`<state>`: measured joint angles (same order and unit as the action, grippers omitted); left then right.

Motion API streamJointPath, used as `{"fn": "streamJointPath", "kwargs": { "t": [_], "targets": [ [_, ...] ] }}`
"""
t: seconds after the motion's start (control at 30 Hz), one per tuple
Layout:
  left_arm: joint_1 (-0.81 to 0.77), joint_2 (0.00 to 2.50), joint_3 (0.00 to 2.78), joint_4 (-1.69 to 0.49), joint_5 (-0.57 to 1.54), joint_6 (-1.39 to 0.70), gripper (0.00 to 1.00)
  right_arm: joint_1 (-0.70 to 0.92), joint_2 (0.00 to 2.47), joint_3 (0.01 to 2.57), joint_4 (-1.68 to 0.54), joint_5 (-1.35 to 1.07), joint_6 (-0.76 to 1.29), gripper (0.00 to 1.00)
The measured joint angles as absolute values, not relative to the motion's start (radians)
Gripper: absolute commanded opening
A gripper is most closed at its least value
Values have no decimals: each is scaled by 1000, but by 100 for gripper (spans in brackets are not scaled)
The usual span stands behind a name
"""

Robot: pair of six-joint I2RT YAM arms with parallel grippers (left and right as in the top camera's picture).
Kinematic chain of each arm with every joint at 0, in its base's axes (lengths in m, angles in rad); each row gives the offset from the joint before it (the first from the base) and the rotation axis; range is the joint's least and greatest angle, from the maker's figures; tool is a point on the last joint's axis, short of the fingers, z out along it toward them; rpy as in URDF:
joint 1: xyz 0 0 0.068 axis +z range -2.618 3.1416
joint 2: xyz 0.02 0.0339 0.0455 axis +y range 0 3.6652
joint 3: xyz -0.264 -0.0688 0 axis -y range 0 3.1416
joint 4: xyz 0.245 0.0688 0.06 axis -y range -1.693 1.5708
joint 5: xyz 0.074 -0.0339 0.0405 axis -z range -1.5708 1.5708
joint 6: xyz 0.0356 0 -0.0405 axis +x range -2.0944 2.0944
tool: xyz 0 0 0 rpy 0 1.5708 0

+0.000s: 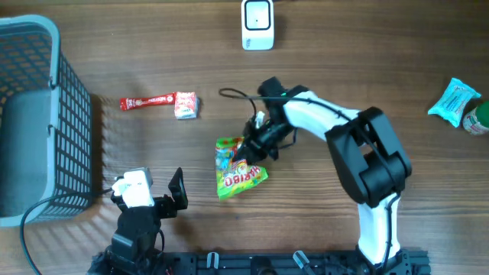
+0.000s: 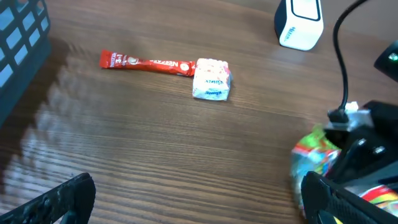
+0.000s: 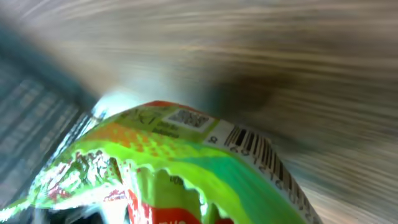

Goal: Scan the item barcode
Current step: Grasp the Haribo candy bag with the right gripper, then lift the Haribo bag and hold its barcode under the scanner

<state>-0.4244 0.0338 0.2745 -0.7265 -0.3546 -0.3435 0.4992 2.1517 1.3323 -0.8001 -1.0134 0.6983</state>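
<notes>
Right gripper (image 1: 252,149) clamped on candy bag (image 1: 238,176), left gripper (image 1: 160,195) spread idle; limp bag may slip or fold, hiding barcode (image 3: 261,155) from far scanner (image 1: 257,24).

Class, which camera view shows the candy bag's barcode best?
Right wrist: the barcode sits close, its bars visible. Overhead shows only the bag from its printed front. Left wrist shows just an edge of it, no barcode.

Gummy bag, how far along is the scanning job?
Done: the right pincer is shut on the gummy bag. In hand: the pickup, with the bag mid-table, well apart from the white scanner; its barcode shows in the right wrist view. Left to do: carry it to the scanner and present the barcode. The left pincer is open and holds nothing.
</notes>
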Motion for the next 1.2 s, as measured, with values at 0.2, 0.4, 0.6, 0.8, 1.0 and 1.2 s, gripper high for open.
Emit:
{"fn": "streamJointPath", "kwargs": {
  "t": [0.2,0.4,0.6,0.8,1.0,1.2],
  "targets": [
    [-424,34,274,-727,-355,-344,100,421,2160,1329,-778,-1444,561,4],
    [-424,33,274,-727,-354,-344,100,420,2163,1319,-27,-1518,718,5],
    [-424,35,274,-726,-355,-344,100,441,2170,1318,982,-1536,643,4],
    [-424,35,274,-727,-355,-344,100,456,2169,1319,1579,-1455,738,4],
    [-424,35,274,-727,-355,-344,100,478,2170,1319,1579,-1265,494,4],
    [-424,35,274,-727,-355,-344,100,501,2170,1319,1556,-1221,68,4]
  ]
}}
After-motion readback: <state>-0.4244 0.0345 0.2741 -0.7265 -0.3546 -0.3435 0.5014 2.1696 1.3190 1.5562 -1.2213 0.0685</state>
